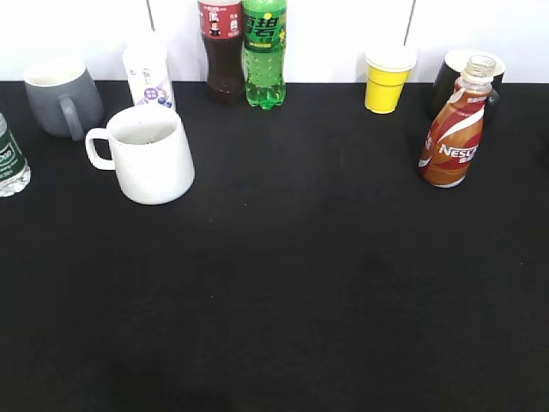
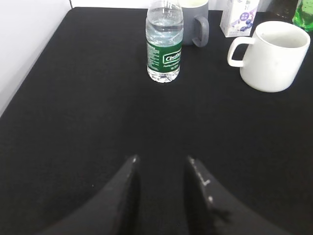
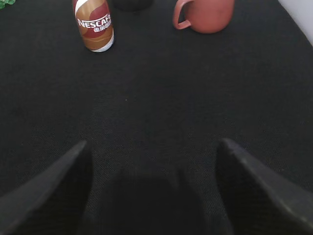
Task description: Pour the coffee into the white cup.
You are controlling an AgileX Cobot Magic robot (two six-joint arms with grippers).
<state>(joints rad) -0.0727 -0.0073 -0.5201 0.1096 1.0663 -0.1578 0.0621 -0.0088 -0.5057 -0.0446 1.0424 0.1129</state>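
coffee bottle (image 1: 453,129) standing upright, uncapped, right rear of bench (image 1: 300,283) | white cup (image 1: 146,153) sitting upright left rear, well apart from bottle | left fingers (image 2: 129,169) hovering partly open, gripping nothing | right fingers (image 3: 78,156) hanging spread wide, empty

A black cloth-covered table (image 1: 300,300) fills the scene, backed by a white panelled wall (image 1: 77,34) with dark vertical seams, evenly lit.

Spread end effector (image 3: 151,152) faces coffee bottle (image 3: 94,25).
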